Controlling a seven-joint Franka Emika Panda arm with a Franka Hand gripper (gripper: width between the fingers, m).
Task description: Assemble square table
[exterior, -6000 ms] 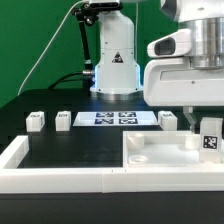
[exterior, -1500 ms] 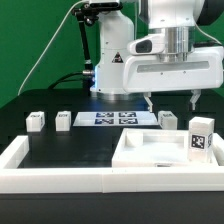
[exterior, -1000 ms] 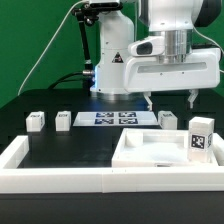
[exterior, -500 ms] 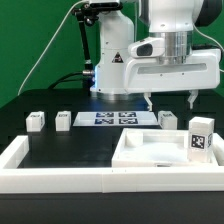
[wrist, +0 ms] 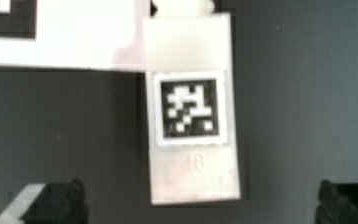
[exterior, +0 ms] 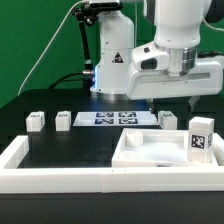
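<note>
Several black-and-white tags [wrist: 190, 107]

The slab [exterior: 142, 147] ends just inside the exterior view's right edge, and tags on the far legs [exterior: 63, 119] are unreadably small.

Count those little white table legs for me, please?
4: the far-left leg, the next leg, both on the exterior view's left of the marker board, the third leg on its right, and another upright in the slab's corner.
</note>
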